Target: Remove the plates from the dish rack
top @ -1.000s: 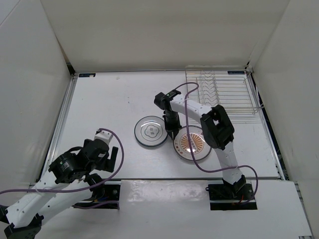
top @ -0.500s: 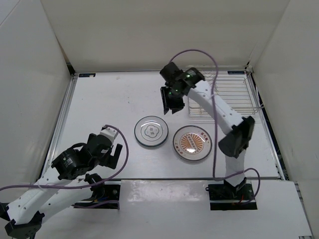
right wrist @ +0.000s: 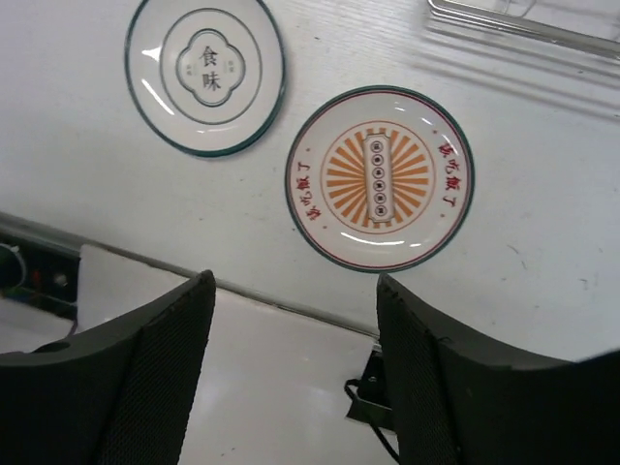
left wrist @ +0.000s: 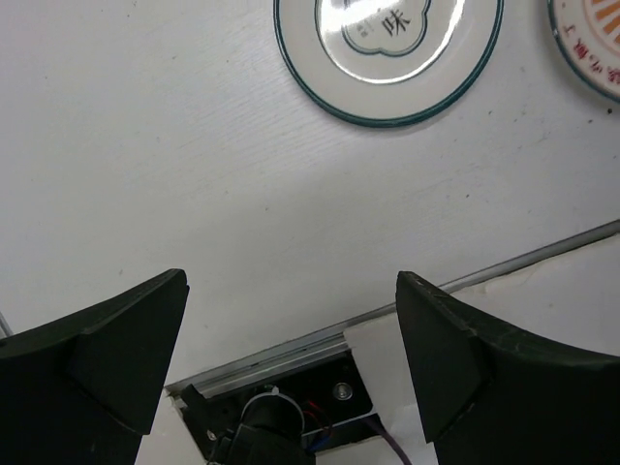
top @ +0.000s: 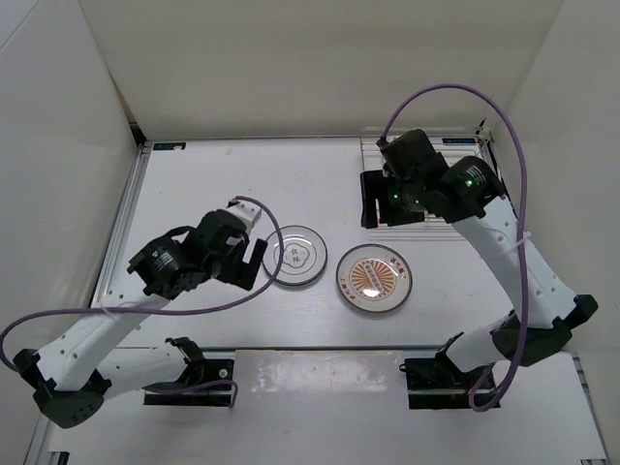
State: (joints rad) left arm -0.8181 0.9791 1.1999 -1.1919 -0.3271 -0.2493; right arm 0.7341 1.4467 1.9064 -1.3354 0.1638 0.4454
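Observation:
Two plates lie flat on the table. The one with a dark scalloped outline [top: 294, 257] [left wrist: 387, 48] [right wrist: 204, 73] is on the left, the orange sunburst one [top: 374, 277] [right wrist: 379, 177] on the right. My left gripper [top: 254, 262] [left wrist: 291, 329] is open and empty, just left of the scalloped plate. My right gripper [top: 372, 200] [right wrist: 295, 339] hangs open and empty, raised over the left end of the dish rack [top: 380, 222] [right wrist: 523, 19]. The right arm hides most of the rack; no plate shows in the visible wires.
White walls enclose the table on the left, back and right. A metal rail [left wrist: 320, 339] runs along the table's near edge, with both arm bases [top: 450, 380] in front of it. The left arm's purple cable [top: 184, 308] loops over the near left area.
The right gripper has opened, risen and swung back right to the rack. The left arm has moved forward and right, up to the scalloped plate.

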